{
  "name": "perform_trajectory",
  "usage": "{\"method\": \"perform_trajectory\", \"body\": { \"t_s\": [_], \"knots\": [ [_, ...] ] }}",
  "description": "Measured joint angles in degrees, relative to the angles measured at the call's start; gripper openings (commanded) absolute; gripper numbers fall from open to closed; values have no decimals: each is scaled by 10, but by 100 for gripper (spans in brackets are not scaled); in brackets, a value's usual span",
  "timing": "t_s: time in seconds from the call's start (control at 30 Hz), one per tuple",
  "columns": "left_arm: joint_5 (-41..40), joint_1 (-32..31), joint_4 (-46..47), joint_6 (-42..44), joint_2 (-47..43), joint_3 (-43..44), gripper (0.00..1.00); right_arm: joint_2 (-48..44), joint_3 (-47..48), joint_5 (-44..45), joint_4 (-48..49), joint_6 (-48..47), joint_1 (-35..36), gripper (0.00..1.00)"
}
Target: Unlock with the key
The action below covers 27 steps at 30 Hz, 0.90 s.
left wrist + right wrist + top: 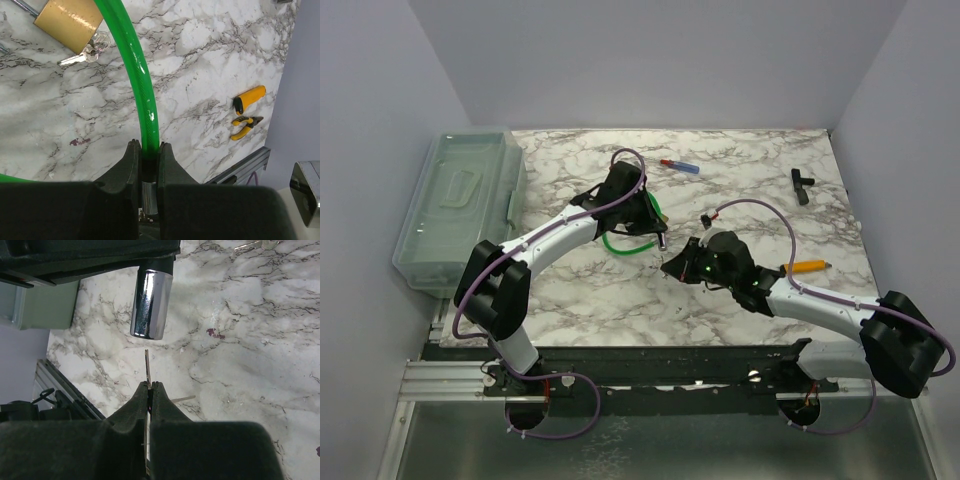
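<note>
Right gripper [149, 386], at lower centre of its wrist view, pinches the key [147, 367] edge-on; the blade points up-frame toward the chrome cable tip [151, 304] just above, not touching. Left gripper [149, 155] is clamped on the green cable [142, 85]; a brass padlock [70, 22] lies upper left.

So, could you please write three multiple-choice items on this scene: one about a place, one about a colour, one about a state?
1. Where is the clear plastic box in the top view?
A far left; B far right; C centre
2. Which colour is the cable in the left gripper?
A red; B green; C black
3. The right gripper is:
A open, empty; B shut on the key; C open around the key

Answers: 1 A, it lies by the left wall; 2 B, plainly green in its wrist view; 3 B, the thin blade sticks out between closed fingers.
</note>
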Motion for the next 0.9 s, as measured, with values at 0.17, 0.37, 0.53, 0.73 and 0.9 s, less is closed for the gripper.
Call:
{"method": "perform_trajectory", "body": {
  "t_s": [0.17, 0.37, 0.53, 0.73, 0.9],
  "knots": [
    [0, 0, 1, 0, 0, -2, 0, 0, 0, 1, 0, 0, 0, 1],
    [0, 0, 1, 1, 0, -3, 0, 0, 0, 12, 0, 0, 0, 1],
    [0, 0, 1, 1, 0, -3, 0, -1, 0, 26, -1, -1, 0, 1],
    [0, 0, 4, 1, 0, -3, 0, -1, 0, 35, -1, -7, 0, 1],
    [0, 0, 5, 1, 0, -3, 0, 0, 4, 39, -3, -11, 0, 1]
  ]
}}
